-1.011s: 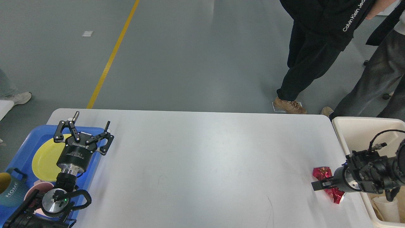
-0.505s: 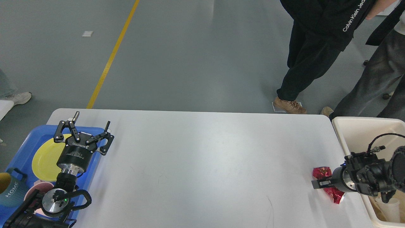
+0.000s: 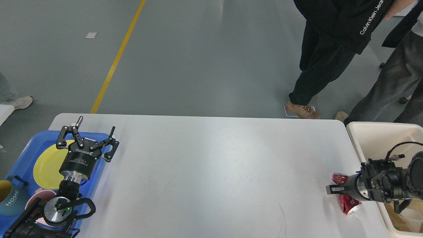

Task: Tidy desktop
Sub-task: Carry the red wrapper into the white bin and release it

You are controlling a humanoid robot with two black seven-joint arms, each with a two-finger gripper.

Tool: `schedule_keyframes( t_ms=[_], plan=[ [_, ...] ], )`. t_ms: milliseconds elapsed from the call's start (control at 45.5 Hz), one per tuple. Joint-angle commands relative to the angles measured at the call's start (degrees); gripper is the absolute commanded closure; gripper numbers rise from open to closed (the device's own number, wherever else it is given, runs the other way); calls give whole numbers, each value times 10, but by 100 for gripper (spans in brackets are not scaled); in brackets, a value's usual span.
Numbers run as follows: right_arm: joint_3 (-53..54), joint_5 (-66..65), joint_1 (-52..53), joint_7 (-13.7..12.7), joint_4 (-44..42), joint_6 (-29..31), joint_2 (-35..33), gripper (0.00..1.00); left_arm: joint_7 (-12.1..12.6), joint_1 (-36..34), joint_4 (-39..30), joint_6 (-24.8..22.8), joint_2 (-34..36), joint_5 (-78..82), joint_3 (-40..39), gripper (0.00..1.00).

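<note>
Grey smooth floor (image 3: 198,56) beyond the table, crossed by a slanting yellow line (image 3: 117,57), with two standing people (image 3: 333,49) at upper right, evenly lit.

A crumpled red can (image 3: 345,198) lies on the white desktop (image 3: 211,172) in the right gripper (image 3: 331,189).

Bystanders (image 3: 333,49) beside yellow floor line (image 3: 117,58)
</note>
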Motion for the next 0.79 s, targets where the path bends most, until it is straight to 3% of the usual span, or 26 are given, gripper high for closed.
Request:
schedule_keyframes(
  t_ms=[0,352,615,769],
  plan=[
    [8,1,6,-2,9,3,-3,100,0,0,0,0,0,0,0,3],
    [31,1,44,-19,35,71,-27,100,0,0,0,0,0,0,0,3],
    [19,38,280,-107,223,216,-131,100,1,0,0,0,0,0,-1,3],
    [-31,59,415,-129,315,260,-180,100,0,0,0,0,0,0,-1,3]
  ],
)
